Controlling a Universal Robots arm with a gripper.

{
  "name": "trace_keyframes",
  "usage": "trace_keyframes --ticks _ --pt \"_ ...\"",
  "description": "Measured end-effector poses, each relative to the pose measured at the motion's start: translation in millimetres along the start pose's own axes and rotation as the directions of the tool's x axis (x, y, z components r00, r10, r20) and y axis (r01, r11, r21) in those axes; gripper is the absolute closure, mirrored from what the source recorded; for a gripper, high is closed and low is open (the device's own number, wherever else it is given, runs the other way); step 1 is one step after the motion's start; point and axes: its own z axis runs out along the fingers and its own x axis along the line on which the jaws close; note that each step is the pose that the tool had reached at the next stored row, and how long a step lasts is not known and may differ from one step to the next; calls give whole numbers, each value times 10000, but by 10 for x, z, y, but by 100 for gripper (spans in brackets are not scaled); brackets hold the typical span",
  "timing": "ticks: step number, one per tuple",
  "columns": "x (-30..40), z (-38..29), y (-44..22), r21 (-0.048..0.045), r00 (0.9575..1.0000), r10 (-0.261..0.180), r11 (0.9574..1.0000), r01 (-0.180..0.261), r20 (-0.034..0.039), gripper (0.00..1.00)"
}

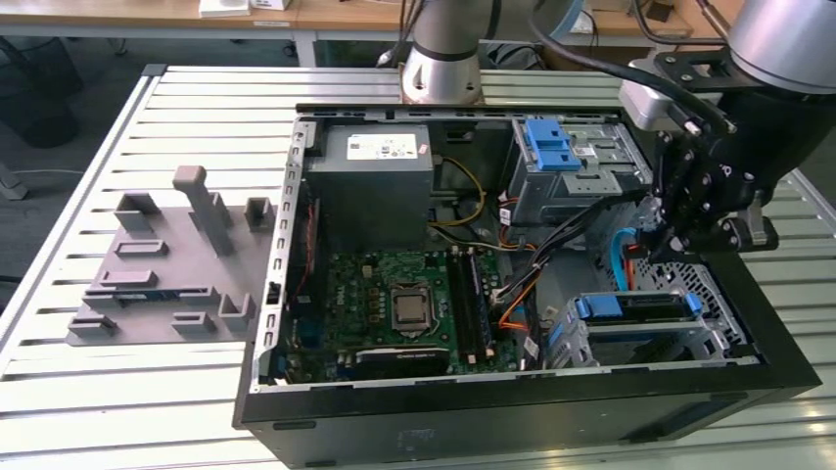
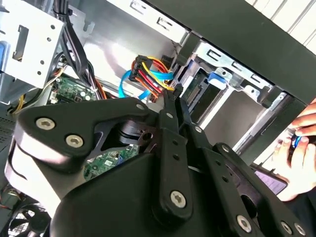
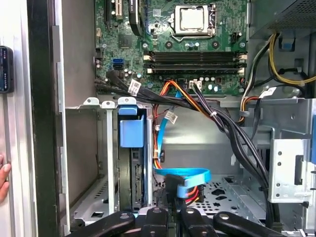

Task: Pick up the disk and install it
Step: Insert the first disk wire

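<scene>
Your gripper (image 1: 679,230) hangs inside the open PC case (image 1: 523,411), over the floor on the exterior view's right, between the upper drive cage (image 1: 575,162) and the lower bay (image 1: 653,328). In the second wrist view the fingers (image 2: 170,111) sit pressed together with nothing between them, tips by the orange and blue cable bundle (image 2: 150,74). The disk (image 1: 636,307) is already seated in the lower bay; in the first wrist view its blue caddy tab (image 3: 131,129) stands in the slot, just beside the blue ribbon cable (image 3: 185,176). A person's hand (image 2: 298,143) sits outside the case wall. The grey fixture (image 1: 170,259) lies on the table (image 1: 78,196), right beside the case.
</scene>
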Motion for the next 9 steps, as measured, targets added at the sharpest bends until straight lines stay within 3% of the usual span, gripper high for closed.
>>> trace_keyframes --ticks 3,4,9 --pt "76 7 -4 -4 10000 3 10000 -3 30 84" --pt "139 21 -6 -14 10000 2 10000 -2 37 84" --pt "183 55 -5 -229 10000 17 9997 -16 35 84"
